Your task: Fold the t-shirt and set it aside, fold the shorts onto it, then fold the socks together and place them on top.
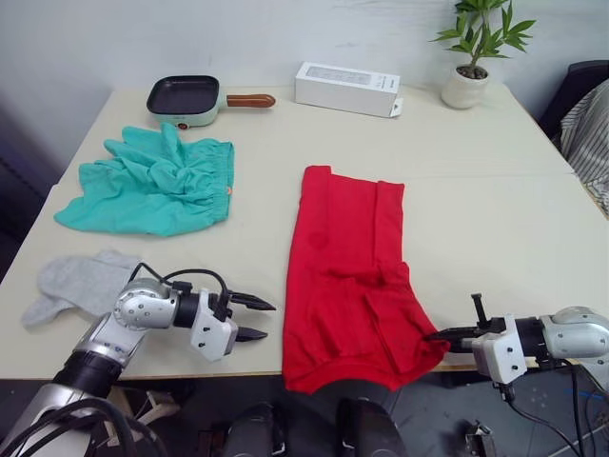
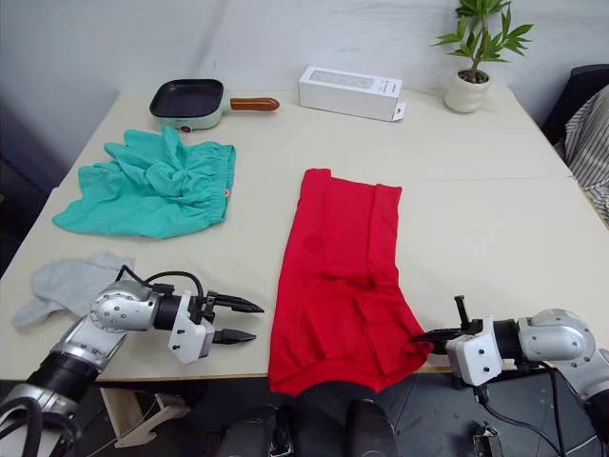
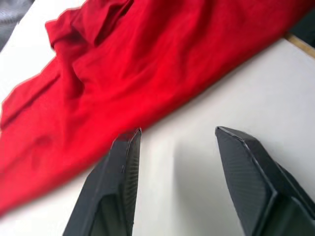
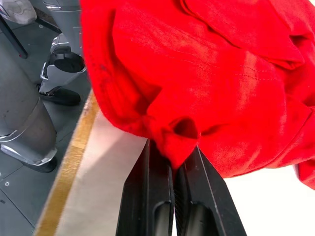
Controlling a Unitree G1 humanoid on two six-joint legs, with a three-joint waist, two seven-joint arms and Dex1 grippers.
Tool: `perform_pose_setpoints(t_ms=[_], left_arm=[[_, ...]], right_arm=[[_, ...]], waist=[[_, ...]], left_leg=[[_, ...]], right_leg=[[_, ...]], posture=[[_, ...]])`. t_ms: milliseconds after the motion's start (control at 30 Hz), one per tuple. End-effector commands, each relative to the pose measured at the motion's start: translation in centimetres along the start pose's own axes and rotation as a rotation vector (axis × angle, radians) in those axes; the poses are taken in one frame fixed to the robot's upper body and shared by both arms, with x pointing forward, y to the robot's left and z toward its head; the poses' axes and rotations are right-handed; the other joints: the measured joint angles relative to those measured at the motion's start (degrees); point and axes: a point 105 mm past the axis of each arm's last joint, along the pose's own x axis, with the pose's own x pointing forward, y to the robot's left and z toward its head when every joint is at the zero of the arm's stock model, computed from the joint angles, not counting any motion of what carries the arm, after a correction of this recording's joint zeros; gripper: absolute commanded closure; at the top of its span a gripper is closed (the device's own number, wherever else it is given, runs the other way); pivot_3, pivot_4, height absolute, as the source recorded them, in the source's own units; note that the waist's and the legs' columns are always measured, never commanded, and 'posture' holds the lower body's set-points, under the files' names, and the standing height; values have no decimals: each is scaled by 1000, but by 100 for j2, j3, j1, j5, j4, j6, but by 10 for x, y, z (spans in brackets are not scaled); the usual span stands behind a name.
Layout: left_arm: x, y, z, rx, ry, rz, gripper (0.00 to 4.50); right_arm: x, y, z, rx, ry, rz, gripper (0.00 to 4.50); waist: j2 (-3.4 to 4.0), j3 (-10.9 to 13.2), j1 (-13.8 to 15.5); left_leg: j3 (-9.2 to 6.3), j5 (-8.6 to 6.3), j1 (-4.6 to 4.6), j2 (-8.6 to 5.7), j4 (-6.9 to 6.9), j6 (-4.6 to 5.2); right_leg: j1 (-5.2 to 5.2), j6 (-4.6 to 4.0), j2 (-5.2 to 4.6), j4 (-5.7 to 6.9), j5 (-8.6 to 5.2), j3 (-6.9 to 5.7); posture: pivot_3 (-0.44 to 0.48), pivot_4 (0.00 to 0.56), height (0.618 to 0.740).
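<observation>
The red t-shirt point(image 1: 347, 276), folded lengthwise into a long strip, lies mid-worktop point(image 1: 495, 219) with its near end draped over the front edge. The right pincer point(image 1: 440, 334) is closed on a bunched corner of that hem at the front edge. The left pincer point(image 1: 259, 320) hovers with fingers spread wide over bare worktop just beside the strip's left edge. The teal shorts point(image 1: 152, 183) lie crumpled far left, and the grey socks point(image 1: 78, 284) rest near the left front corner.
</observation>
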Motion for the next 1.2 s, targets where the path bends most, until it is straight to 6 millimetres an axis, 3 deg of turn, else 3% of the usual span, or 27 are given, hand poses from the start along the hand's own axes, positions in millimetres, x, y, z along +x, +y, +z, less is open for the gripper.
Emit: perform_pose_setpoints(t_ms=[33,467,833,1100,1200], left_arm=[[16,-8,2,22,-35,-50,2126],[55,8,10,234,-53,-7,2126],[80,18,12,257,-83,20,2126],[86,19,11,243,-89,5,4454],[86,14,10,245,-83,-22,4483]], right_arm=[[-4,-10,-1,-17,8,-33,4500],[2,-15,2,-19,-5,-46,4500],[2,-16,2,5,3,-75,4500],[3,-16,2,11,8,-89,4500],[3,-16,3,10,8,-93,4500]], waist=[[0,0,8],[0,0,148],[1,-1,157],[15,-9,164],[21,-13,170]], left_leg=[[0,-1,0,0,3,2],[-2,-5,2,-4,17,19],[-3,-8,2,-10,16,40],[-4,-17,13,-11,17,55],[-6,-19,17,-11,16,58]], right_leg=[[2,0,0,0,0,0],[11,13,-8,-2,8,1],[18,26,-16,-15,16,-4],[36,27,-16,-20,16,-4],[43,27,-16,-27,16,-4]], posture=[[0,150,740],[0,150,740],[0,150,740],[0,150,740],[0,150,740]])
